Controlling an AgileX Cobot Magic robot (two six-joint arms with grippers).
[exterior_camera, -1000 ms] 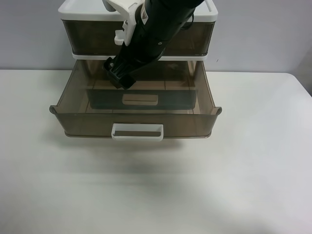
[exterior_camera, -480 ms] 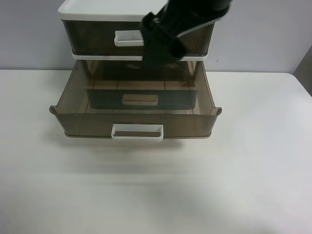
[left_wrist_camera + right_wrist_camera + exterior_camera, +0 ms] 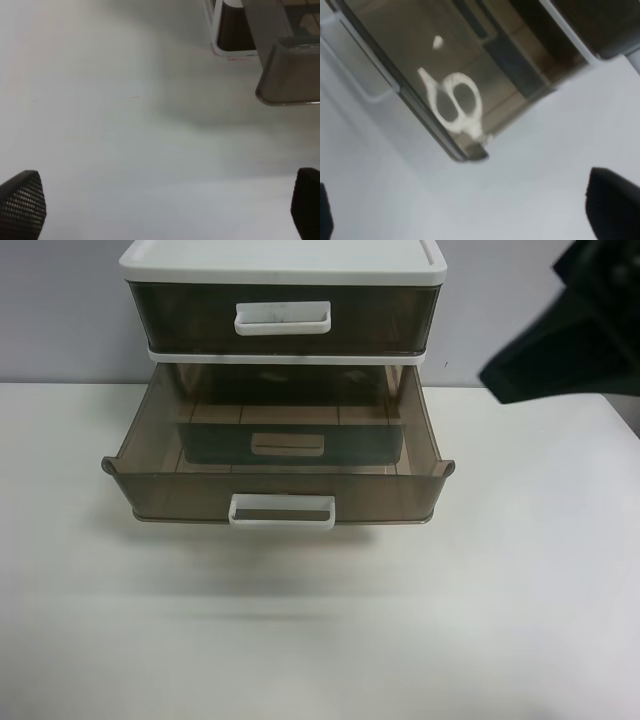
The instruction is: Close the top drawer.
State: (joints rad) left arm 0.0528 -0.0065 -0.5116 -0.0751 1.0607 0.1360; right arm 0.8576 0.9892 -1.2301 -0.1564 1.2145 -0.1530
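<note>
top drawer point(image 3: 190, 315), smoky brown-grey translucent plastic, sat pushed in at the head of the cabinet point(image 3: 280, 258), directly under the white lid, its front in line with the frame. its white loop handle point(image 3: 282, 317) carried small dark scuffs. the second drawer point(image 3: 180, 495) below stood pulled far out over the table point(image 3: 320, 640), its clean handle facing the camera. the arm at the exterior high view's right point(image 3: 570, 335) was a dark blur, raised beside the cabinet and well apart from both drawers. right gripper point(image 3: 467, 212) hung high above the table off to the right of the cabinet, fingertips point(image 3: 615, 205) spread wide, holding nothing. left gripper point(image 3: 165, 207) was likewise spread wide and unladen over the table, near a corner of the second drawer. white tabletop lay in front of the cabinet and on both sides.
</note>
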